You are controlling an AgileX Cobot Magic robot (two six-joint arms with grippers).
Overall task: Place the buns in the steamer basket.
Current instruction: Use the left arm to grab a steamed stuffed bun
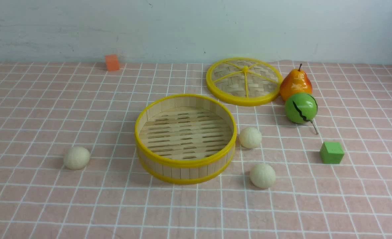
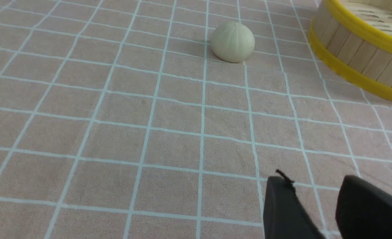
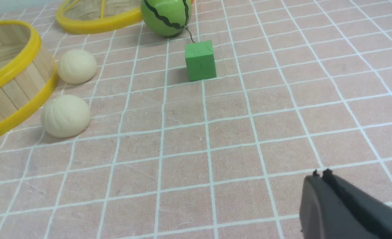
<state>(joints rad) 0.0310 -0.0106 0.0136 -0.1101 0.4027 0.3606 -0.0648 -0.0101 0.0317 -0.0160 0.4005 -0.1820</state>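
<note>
At the steamer basket's (image 1: 182, 171) nine o'clock on the counter (image 1: 33, 205), a lone bun (image 1: 76, 158) lies ahead of the parted left jaws, the nearer pair; right jaws closed.

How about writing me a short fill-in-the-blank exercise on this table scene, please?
1. One bun lies on the robot's left of the steamer basket, and ___ more lie on its right.
2. The cube nearest the green ball is coloured ___.
3. The left gripper has its jaws ___, whereas the right gripper has its jaws shut.

Missing words: two; green; open.
</note>
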